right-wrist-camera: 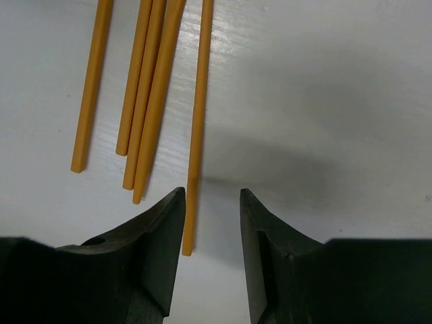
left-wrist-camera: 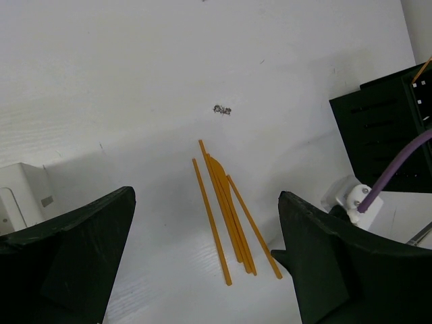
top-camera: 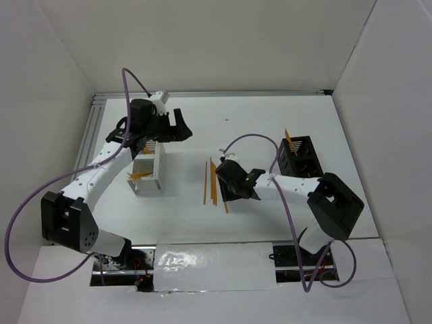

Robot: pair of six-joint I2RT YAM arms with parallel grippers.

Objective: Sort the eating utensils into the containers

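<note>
Several orange sticks (top-camera: 211, 181) lie flat on the tabletop (top-camera: 256, 121) between the white caddy (top-camera: 150, 177) and the black caddy (top-camera: 302, 156). They lie side by side, with their long axes running near-to-far. The right pincer (right-wrist-camera: 211, 196) hangs low over their near ends, partly open, with one stick's tip beside a finger, ungripped. The left pincer (left-wrist-camera: 206, 192) gapes wide by the white caddy's far end.

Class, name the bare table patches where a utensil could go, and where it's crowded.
Bare: far table strip beyond white caddy and black caddy; gap between white caddy and loose sticks. Crowded: the sticks under the right gripper.
</note>
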